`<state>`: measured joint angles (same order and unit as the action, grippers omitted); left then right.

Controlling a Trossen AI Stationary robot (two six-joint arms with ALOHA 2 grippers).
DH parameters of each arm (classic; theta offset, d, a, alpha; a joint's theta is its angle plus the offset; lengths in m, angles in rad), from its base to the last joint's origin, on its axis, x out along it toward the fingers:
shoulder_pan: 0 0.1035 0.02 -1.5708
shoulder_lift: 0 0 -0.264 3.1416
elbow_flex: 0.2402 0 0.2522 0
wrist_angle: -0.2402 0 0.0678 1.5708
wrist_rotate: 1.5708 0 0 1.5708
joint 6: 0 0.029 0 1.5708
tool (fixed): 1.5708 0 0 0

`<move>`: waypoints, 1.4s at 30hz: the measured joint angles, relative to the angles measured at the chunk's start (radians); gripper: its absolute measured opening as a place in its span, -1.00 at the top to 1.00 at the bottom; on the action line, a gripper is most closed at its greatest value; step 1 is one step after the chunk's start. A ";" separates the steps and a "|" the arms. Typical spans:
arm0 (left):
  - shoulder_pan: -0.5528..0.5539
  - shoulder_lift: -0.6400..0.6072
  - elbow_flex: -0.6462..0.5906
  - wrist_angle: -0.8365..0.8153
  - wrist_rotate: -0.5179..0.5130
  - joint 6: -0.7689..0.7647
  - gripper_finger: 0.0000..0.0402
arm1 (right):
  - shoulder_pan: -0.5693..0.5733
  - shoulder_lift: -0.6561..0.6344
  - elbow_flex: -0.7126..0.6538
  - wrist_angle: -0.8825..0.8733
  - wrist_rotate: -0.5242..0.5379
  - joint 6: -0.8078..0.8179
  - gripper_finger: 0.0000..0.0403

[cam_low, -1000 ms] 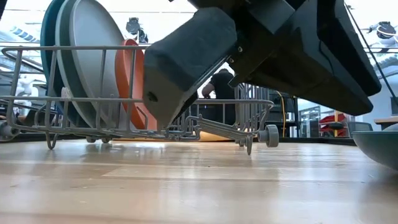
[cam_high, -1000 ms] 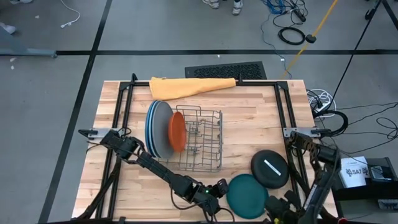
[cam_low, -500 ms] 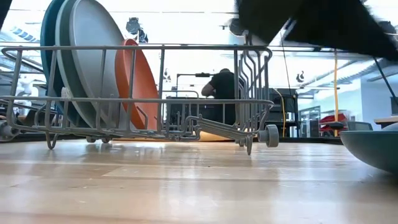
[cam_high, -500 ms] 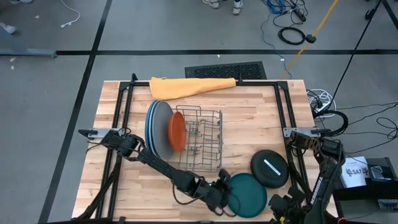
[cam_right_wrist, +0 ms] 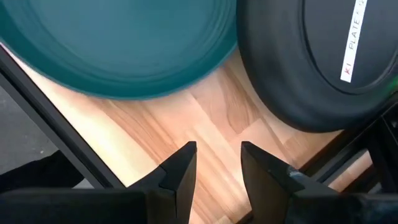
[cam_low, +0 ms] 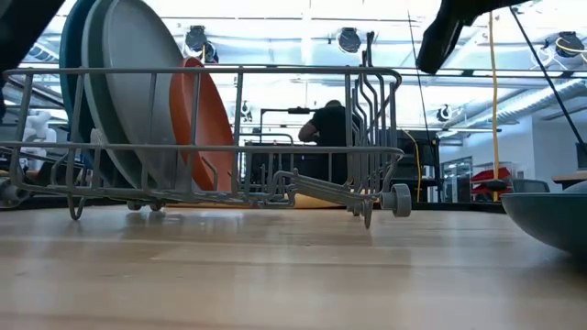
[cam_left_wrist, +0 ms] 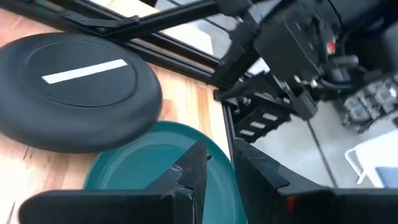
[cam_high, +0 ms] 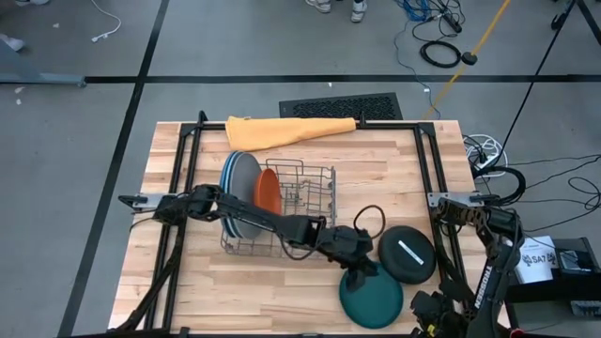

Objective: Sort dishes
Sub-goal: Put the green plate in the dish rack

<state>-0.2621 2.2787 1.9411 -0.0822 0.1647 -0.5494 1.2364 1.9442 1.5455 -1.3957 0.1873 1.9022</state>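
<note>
wooden table [cam_high: 188,282] carries rack [cam_high: 300,211], about half filled. left gripper [cam_high: 362,278] hovers over teal plate [cam_high: 372,296], fingers narrowly apart, empty; black plate [cam_high: 408,253] just beside. next: likely pinch the teal rim. right gripper [cam_right_wrist: 214,165] waits nearby, slightly open.

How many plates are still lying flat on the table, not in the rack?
2: the teal plate near the front edge under the left gripper, and the black plate just right of it. The others stand in the rack.
</note>
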 joint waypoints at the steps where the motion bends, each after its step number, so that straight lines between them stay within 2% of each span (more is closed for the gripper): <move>1: 0.005 0.000 0.000 0.000 0.000 -0.017 0.60 | 0.007 0.000 0.000 -0.003 0.000 0.007 0.41; 10: 0.006 0.000 0.000 0.059 -0.003 -0.010 0.60 | 0.060 0.037 0.000 -0.068 0.002 0.118 0.41; 13: 0.007 0.000 0.000 0.056 -0.004 0.087 0.60 | 0.057 0.057 0.000 -0.062 0.001 0.122 0.41; 15: 0.007 0.000 0.000 0.071 -0.004 0.215 0.60 | 0.048 0.064 0.000 -0.059 0.002 0.122 0.41; 18: -0.004 0.000 0.000 0.076 -0.036 0.494 0.60 | 0.044 0.079 0.000 -0.057 0.008 0.101 0.41; 22: -0.036 0.000 0.000 0.073 -0.198 0.884 0.60 | 0.050 0.098 0.000 -0.053 0.061 0.030 0.41; 27: -0.066 0.000 0.000 0.073 -0.370 1.338 0.60 | 0.046 0.112 -0.001 -0.053 0.074 -0.082 0.41; 32: -0.064 0.016 0.000 0.061 -0.444 1.683 0.60 | 0.034 0.114 -0.001 -0.041 0.144 -0.161 0.34; 36: -0.046 0.029 0.000 0.062 -0.465 1.771 0.60 | 0.021 0.114 -0.001 -0.039 0.163 -0.224 0.14; 42: -0.033 0.027 0.000 0.068 -0.471 1.674 0.60 | -0.011 0.115 -0.001 -0.127 0.150 -0.243 -0.23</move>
<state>-0.2947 2.3062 1.9408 -0.0142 -0.3065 1.1250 1.2259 2.0590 1.5448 -1.5229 0.3370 1.6596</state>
